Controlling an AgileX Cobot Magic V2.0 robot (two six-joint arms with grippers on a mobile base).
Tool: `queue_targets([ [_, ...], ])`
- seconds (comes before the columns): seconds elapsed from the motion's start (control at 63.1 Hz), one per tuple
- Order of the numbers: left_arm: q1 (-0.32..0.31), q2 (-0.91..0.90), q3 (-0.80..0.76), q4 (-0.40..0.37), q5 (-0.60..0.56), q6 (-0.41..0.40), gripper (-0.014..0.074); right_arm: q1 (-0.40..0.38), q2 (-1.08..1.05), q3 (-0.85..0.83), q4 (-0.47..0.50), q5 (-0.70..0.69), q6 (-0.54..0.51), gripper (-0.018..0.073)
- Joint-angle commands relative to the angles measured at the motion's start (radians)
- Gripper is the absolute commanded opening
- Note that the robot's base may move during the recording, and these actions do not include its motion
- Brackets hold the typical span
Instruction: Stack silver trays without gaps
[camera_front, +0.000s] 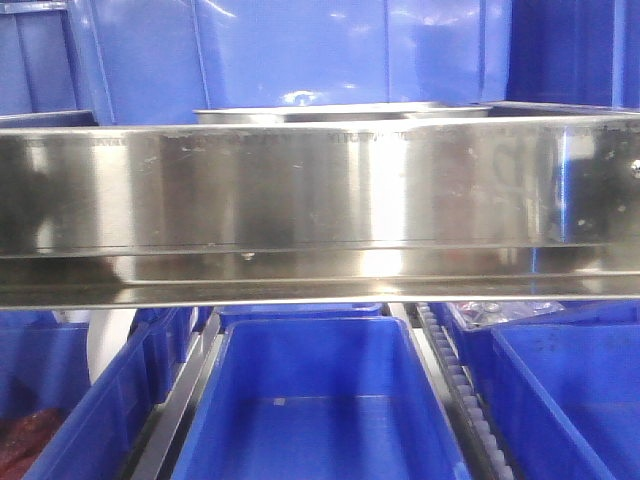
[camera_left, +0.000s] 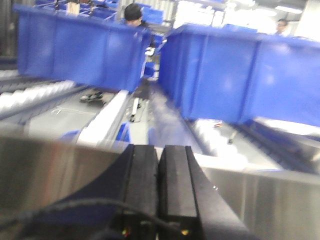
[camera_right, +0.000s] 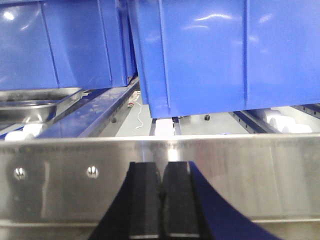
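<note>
while the front view shows a silver tray (camera_front: 340, 112) just behind the long steel rail (camera_front: 300, 190), above blue bins (camera_front: 320, 400), the left wrist view shows the left gripper (camera_left: 159, 175) clenched on nothing, and the right wrist view shows the right gripper (camera_right: 161, 195) clenched empty, a silver tray (camera_right: 35, 100) lying far left.

Bright indoor light flares in vertical bands off the steel rail (camera_front: 390, 190). The left wrist view is blurred, its blue bins (camera_left: 225, 75) smeared soft.
</note>
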Motion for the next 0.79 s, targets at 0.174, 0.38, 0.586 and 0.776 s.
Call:
queue_targets([
  [0.174,0.000,0.121,-0.496,0.157,0.420,0.016,0.0095,-0.006,0.069,-0.386,-0.002,0.120,0.003,0.0248],
  [0.38,0.000,0.353,-0.652,0.145,0.443,0.017,0.0418,-0.006,0.237,-0.524,-0.018,0.122,0.002,0.0628],
  [0.586,-0.074,0.615,-0.812,0.088,0.487,0.084,0.0430,-0.005,0.408,-0.594,-0.050,0.115,0.002,0.0590],
  [0.776,-0.305,0.816,-0.989,0.049,0.581,0.214,0.0430,0.106,0.586,-0.787,-0.050,0.260,0.002,0.0590],
])
